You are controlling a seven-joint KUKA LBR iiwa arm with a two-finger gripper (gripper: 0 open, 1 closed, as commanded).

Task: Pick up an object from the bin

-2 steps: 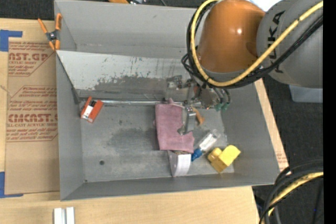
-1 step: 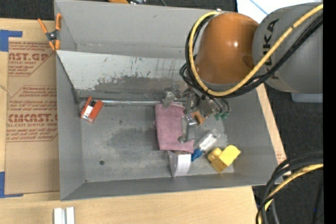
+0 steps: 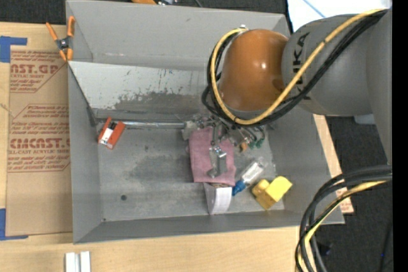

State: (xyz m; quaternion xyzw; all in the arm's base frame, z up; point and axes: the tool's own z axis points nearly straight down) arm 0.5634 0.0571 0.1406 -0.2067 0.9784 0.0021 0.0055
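A pink cloth (image 3: 203, 159) lies flat on the floor of the bin (image 3: 143, 172), a little right of the middle. The gripper (image 3: 220, 151) is directly above the cloth's right half, with its grey metal tip low over the fabric. Whether it touches the cloth cannot be told.

The arm (image 3: 347, 70) reaches in from the right and bends down into the bin. Its rounded orange cover (image 3: 252, 70) hangs over the far right part of the floor and hides most of the wrist. Whether the gripper is open or closed cannot be told, and nothing is seen held in it.

Just near and right of the cloth lie a white piece (image 3: 220, 199), a small blue thing (image 3: 239, 188) and a yellow block (image 3: 271, 191). A small orange box (image 3: 111, 134) lies well apart at the far left.
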